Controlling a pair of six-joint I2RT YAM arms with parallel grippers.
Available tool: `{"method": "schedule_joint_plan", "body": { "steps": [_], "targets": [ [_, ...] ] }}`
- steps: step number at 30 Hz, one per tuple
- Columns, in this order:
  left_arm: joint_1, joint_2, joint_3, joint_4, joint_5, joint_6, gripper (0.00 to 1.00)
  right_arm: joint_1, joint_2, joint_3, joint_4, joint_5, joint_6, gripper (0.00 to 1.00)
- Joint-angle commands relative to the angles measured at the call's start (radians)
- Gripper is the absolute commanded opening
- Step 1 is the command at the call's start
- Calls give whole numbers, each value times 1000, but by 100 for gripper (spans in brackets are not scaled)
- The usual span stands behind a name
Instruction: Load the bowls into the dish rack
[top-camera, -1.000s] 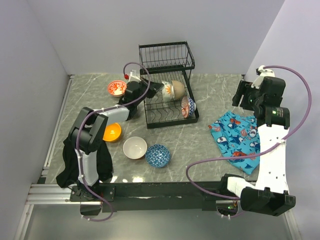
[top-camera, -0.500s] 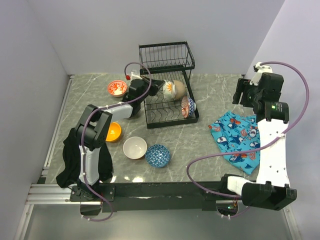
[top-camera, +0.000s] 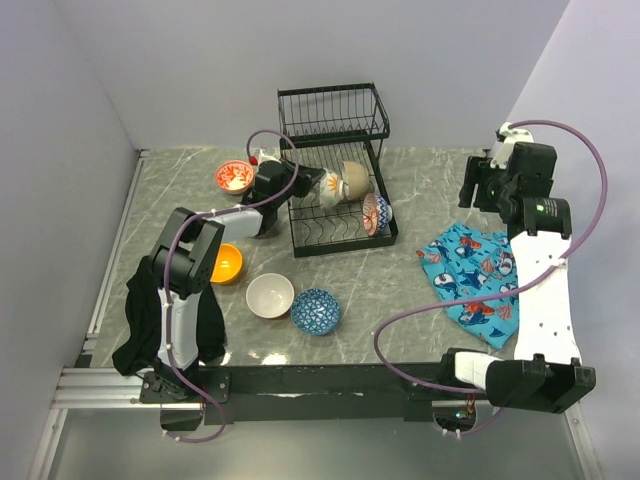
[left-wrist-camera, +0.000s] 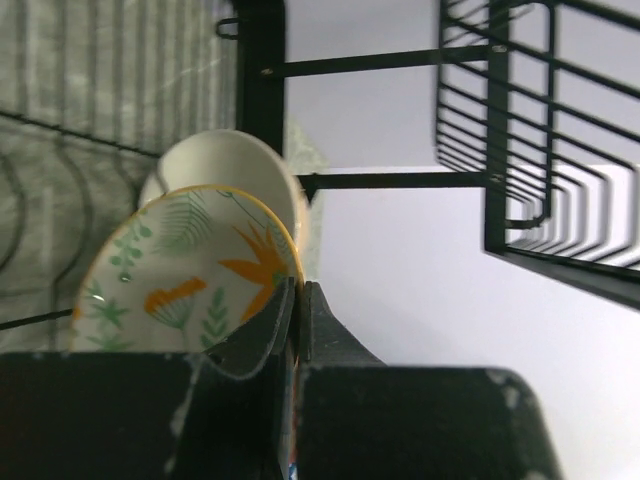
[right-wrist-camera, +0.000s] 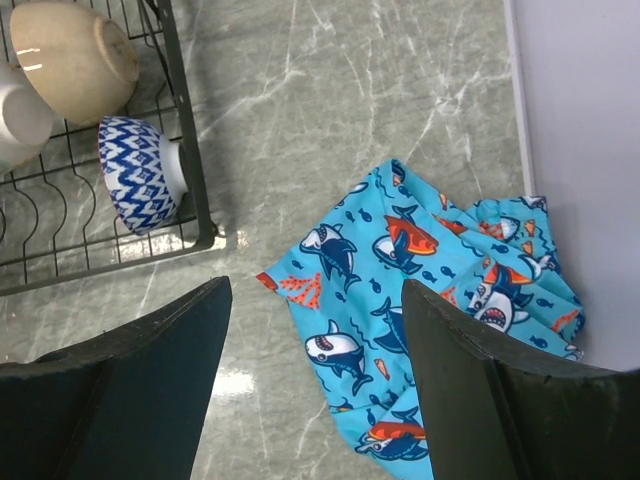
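Note:
The black wire dish rack (top-camera: 335, 120) stands at the table's back. My left gripper (top-camera: 315, 184) reaches into its lower tier, shut on the rim of a white bowl with orange and green leaves (top-camera: 331, 187). In the left wrist view that bowl (left-wrist-camera: 185, 275) leans against a beige bowl (left-wrist-camera: 235, 160), its rim pinched at my gripper (left-wrist-camera: 298, 305). A blue-and-white zigzag bowl (right-wrist-camera: 140, 175) stands on edge in the tray, near the beige bowl (right-wrist-camera: 75, 55). Red (top-camera: 233, 176), orange (top-camera: 226, 264), white (top-camera: 270, 295) and blue (top-camera: 315, 310) bowls sit on the table. My right gripper (right-wrist-camera: 315, 385) hovers open.
A blue shark-print cloth (top-camera: 475, 275) lies crumpled at the right, below my right gripper (top-camera: 476, 186). A black cloth (top-camera: 145, 325) hangs by the left arm's base. The rack's upper basket (left-wrist-camera: 540, 130) overhangs the lower tier. Walls close in left, back and right.
My left gripper has lowered the leaf-patterned bowl a little in the rack's lower tier, up against the beige bowl. My right arm has drifted slightly left and back, still open.

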Motion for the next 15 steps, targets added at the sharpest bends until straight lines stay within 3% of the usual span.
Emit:
{"method": "schedule_joint_plan", "body": {
  "steps": [1,7,15],
  "targets": [
    [1,-71,-7,36,24,-18,1,26,29,55,43,12,0,76],
    [-7,-65,-3,18,4,-29,1,47,60,72,52,17,4,76],
    [-21,14,131,-17,-82,-26,1,83,72,90,43,47,-14,76]
  ]
}}
